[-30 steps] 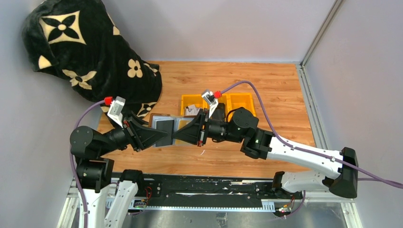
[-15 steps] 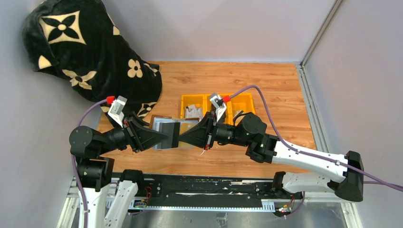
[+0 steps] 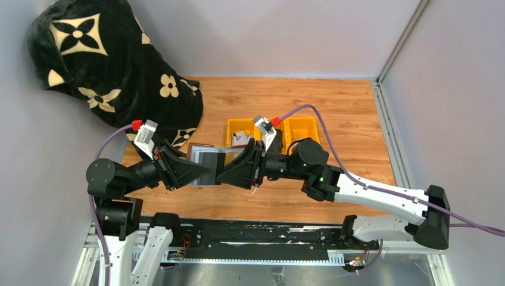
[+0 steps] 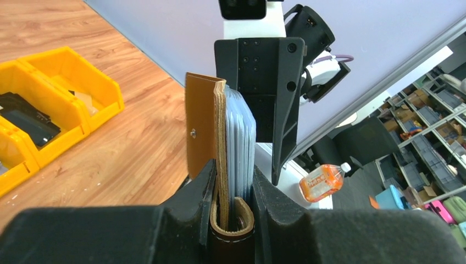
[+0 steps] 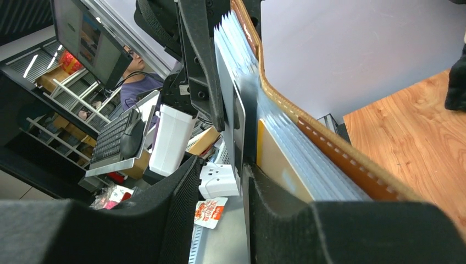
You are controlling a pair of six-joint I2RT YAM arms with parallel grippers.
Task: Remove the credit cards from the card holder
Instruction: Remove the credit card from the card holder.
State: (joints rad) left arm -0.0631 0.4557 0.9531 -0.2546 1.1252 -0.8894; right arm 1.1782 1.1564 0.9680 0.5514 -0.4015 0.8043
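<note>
Above table (image 3: 357, 119), left gripper (image 4: 233, 184) pinches card holder (image 4: 200, 126) spine; right gripper (image 5: 222, 179) parted astride sleeve (image 5: 237, 121), hidden overhead.

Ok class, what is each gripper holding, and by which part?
Left gripper clamps the card holder at its folded leather end. Right gripper is open around a grey inner sheet, holding nothing.

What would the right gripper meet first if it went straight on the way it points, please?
The card holder, most likely: its sleeves sit at the right gripper's fingers; the left gripper lies beyond.
</note>
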